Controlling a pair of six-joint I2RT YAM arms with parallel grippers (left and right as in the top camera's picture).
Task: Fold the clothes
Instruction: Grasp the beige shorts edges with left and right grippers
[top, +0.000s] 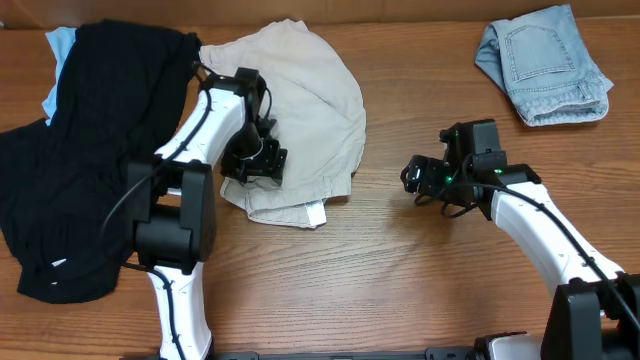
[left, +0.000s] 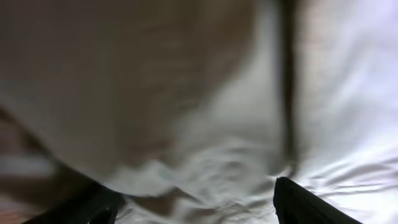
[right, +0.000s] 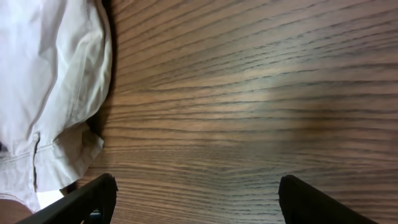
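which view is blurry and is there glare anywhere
Left wrist: blurred throughout, the shorts a soft smear, washed out at right. Right wrist: sharp wood grain, a pale sheen on the table. Overhead: sharp and evenly lit, though the black garment shows little detail.

Matt, creased cream cloth of the shorts (top: 300, 90); smooth, grained wood of the table (top: 400, 270); faded, rougher denim pair (top: 545, 65).
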